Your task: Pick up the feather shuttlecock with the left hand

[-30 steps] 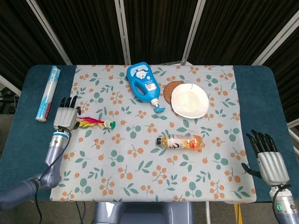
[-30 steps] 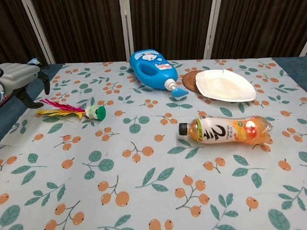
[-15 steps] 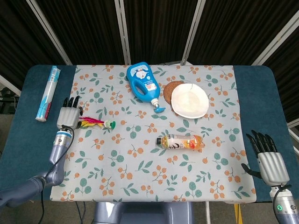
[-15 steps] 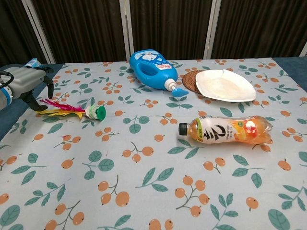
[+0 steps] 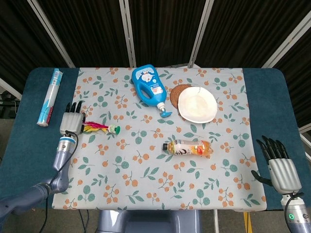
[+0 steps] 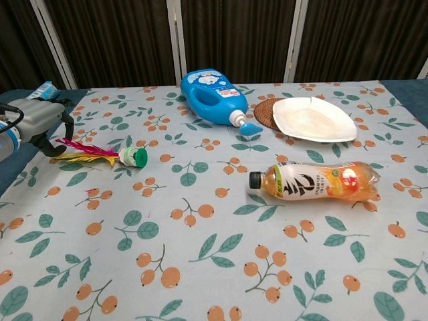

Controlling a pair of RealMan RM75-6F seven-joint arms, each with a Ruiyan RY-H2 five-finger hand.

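Observation:
The feather shuttlecock (image 5: 100, 128) (image 6: 107, 154) lies flat on the floral cloth at the left, red and yellow feathers pointing left, green and white base pointing right. My left hand (image 5: 72, 119) (image 6: 39, 119) hovers low just left of the feather tips, fingers apart and holding nothing. In the chest view its thumb reaches down close to the feathers; contact cannot be told. My right hand (image 5: 278, 160) stays at the near right edge of the table, fingers spread, empty.
A blue detergent bottle (image 5: 149, 89) lies at the back centre. A white plate (image 5: 197, 104) rests on a brown coaster (image 5: 176, 92). An orange drink bottle (image 5: 187, 147) lies mid-table. A rolled tube (image 5: 50, 96) lies on the blue surface, far left.
My left hand has drifted slightly to the right and sunk lower beside the feathers. The shuttlecock and the right hand have not moved.

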